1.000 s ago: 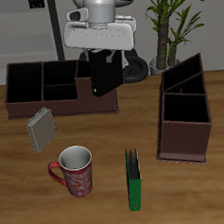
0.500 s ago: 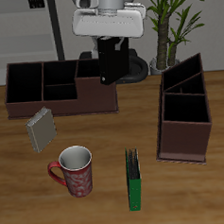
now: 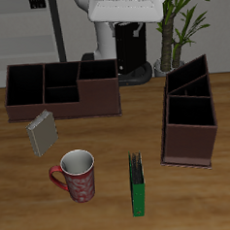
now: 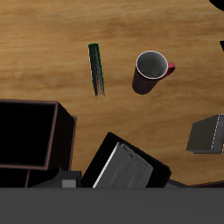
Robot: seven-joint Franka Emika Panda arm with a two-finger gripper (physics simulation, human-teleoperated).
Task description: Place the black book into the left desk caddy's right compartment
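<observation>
My gripper [image 3: 128, 36] is shut on the black book [image 3: 131, 54] and holds it high above the table's back, in front of the robot's base. In the wrist view the black book [image 4: 133, 166] hangs tilted with its pale page edges showing. The left desk caddy [image 3: 190, 147] is the narrow dark brown organiser seen end-on, some way off to the side of the book and nearer the front. Its right compartment [image 3: 190, 112] is the large squarish cell and looks empty. The wrist view shows that cell [image 4: 26, 131] beside the book.
A wide brown caddy [image 3: 63, 107] stands at the back. A grey book [image 3: 42, 133] leans in front of it. A red patterned mug [image 3: 76, 175] and a green book [image 3: 137, 184] stand nearer the front edge. A potted plant [image 3: 173, 16] is behind the left caddy.
The gripper has lifted the black book up and carried it sideways toward the left desk caddy's side. Nothing on the table has moved.
</observation>
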